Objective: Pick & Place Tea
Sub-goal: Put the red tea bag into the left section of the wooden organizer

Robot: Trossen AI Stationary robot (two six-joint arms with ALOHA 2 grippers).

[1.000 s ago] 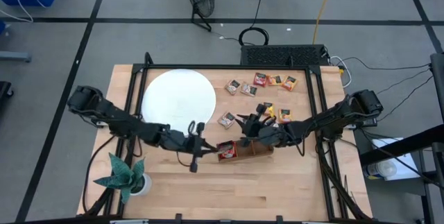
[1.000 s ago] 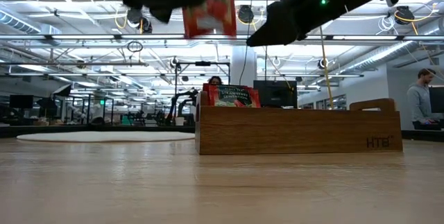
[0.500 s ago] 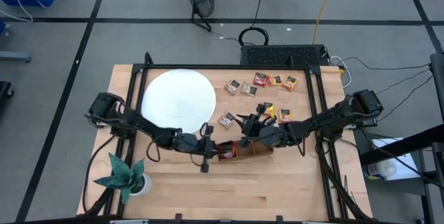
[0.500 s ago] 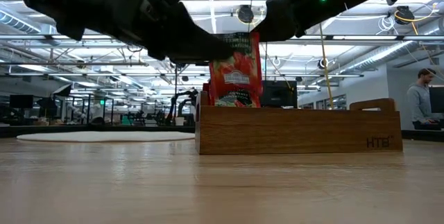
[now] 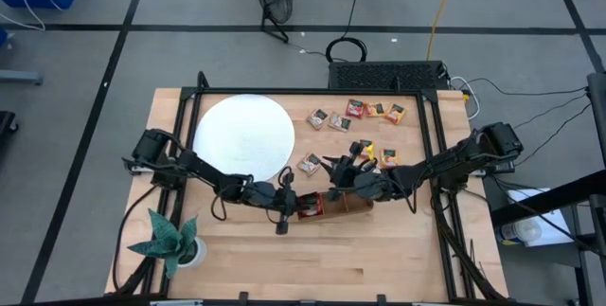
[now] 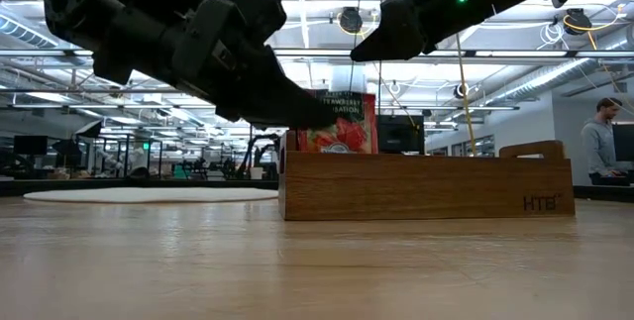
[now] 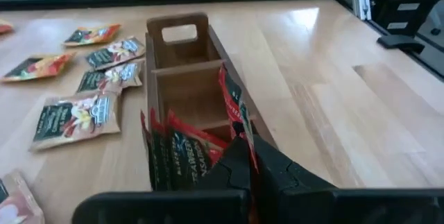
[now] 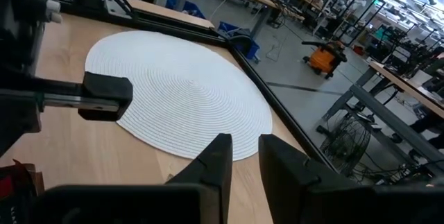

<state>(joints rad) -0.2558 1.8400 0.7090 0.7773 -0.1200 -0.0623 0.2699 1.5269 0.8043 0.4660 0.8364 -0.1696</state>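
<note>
Your left gripper (image 7: 251, 156) is reaching in over the left end compartment of the wooden tray (image 5: 343, 203), its fingers pinched tight on a red sachet (image 7: 234, 116). In the low view that red sachet (image 6: 339, 122) is standing upright, its lower part sinking behind the tray wall (image 6: 426, 186), with the left gripper (image 6: 302, 112) clamping its edge from the side. In the left wrist view you are looking down the length of the tray (image 7: 182, 61): several more red sachets (image 7: 182, 156) are already standing in the nearest compartment, while the two compartments beyond are showing only bare wood.

Your right gripper (image 5: 338, 171) is hovering above the tray's far side, near the loose sachets, and is holding nothing; its fingers (image 8: 215, 160) are sitting only a narrow gap apart, pointing toward the white disc (image 8: 182, 89).

The rest of the tea is lying flat on the table (image 5: 379, 249): five sachets in a row (image 5: 357, 113) near the back edge, one sachet (image 5: 309, 163) just beside the white disc (image 5: 241, 135), and an orange-yellow one (image 5: 387, 157) near the right arm. A green potted plant (image 5: 169, 240) is sitting at the table's front left corner.
</note>
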